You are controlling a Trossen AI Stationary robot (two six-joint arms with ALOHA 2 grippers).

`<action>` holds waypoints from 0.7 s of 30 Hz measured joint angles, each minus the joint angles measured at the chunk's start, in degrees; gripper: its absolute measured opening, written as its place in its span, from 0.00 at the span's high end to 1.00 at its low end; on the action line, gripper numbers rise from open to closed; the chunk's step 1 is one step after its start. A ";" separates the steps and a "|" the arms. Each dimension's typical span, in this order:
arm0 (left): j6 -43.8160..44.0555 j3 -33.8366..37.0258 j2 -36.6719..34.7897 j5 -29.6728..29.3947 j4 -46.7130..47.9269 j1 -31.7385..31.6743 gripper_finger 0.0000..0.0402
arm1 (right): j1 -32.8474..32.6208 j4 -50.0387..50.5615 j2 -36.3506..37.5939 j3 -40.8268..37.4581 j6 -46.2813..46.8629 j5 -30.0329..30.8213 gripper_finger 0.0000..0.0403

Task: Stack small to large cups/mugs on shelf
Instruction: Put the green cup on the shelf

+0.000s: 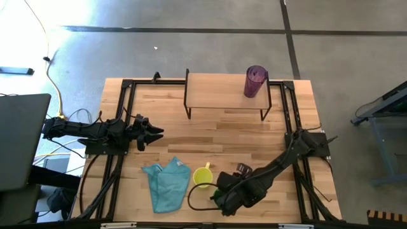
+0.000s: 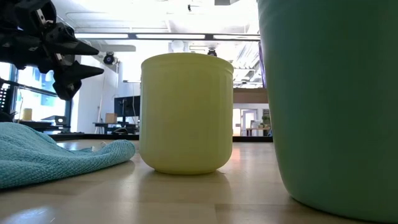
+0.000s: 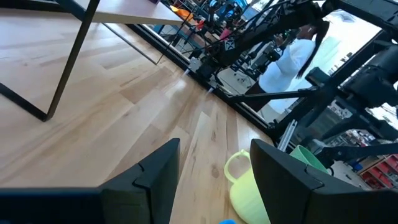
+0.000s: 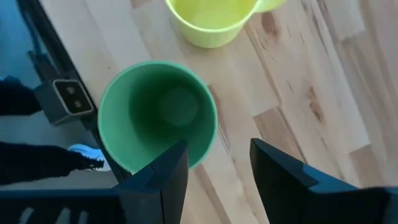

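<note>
Right gripper (image 4: 214, 180): I see its fingers apart, over the table's 6 o'clock edge, above the green cup (image 4: 157, 115), holding nothing.
Left gripper (image 1: 154, 131): fingers apart, empty, waiting at 9 o'clock.
Yellow mug (image 1: 202, 176): upright, just beside the teal cloth (image 1: 166, 183).
Purple tumbler (image 1: 255, 81): standing on the shelf (image 1: 216, 92), 1 o'clock corner.
</note>
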State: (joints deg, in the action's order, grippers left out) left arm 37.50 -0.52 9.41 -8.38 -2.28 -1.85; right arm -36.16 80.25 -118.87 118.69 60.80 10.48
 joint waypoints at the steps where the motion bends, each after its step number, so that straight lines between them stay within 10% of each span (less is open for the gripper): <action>1: -0.01 -0.01 0.00 0.01 0.00 0.00 0.54 | 0.00 -0.08 -0.37 0.00 0.98 0.02 0.60; 21: -1.27 -0.02 0.00 0.02 0.02 0.00 0.54 | 0.12 -0.35 -2.24 0.00 16.61 -0.52 0.60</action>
State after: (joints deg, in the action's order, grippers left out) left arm 36.23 -0.54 9.40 -8.36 -2.26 -1.85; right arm -36.04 79.90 -121.11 118.69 77.41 9.96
